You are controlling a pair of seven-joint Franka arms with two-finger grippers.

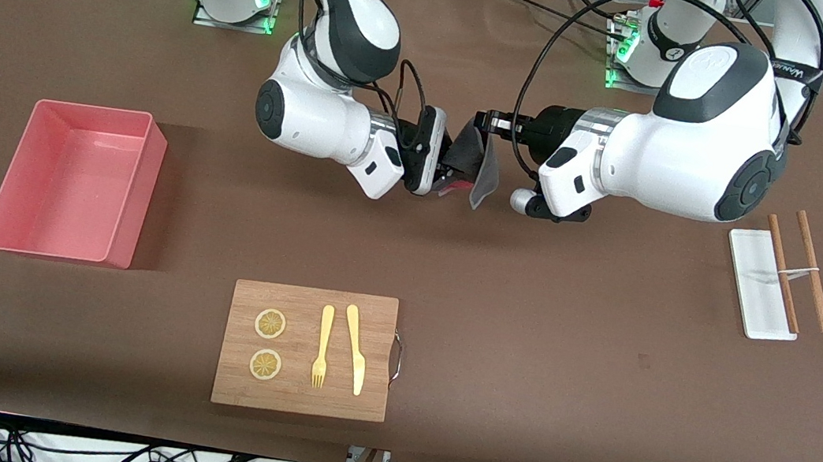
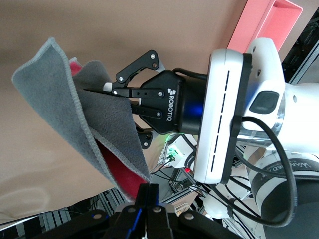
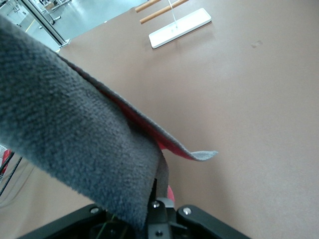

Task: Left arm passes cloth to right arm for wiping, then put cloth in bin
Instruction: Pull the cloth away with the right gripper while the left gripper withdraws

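Observation:
The cloth (image 1: 477, 164), dark grey with a red face, hangs in the air between my two grippers over the table's middle. My left gripper (image 1: 483, 125) is shut on one corner of it; in the left wrist view its fingertips (image 2: 148, 188) pinch the red face of the cloth (image 2: 60, 99). My right gripper (image 1: 451, 174) is shut on a fold of the cloth's lower part. It also shows in the left wrist view (image 2: 112, 90). In the right wrist view the cloth (image 3: 75, 139) drapes over my right gripper (image 3: 162, 196). The pink bin (image 1: 137, 203) stands empty toward the right arm's end.
A wooden board (image 1: 367, 384) with a fork, a knife and two lemon slices lies nearer the front camera. A white tray (image 1: 760, 285) and two brown sticks (image 1: 813, 272) lie toward the left arm's end; the tray also shows in the right wrist view (image 3: 179, 27).

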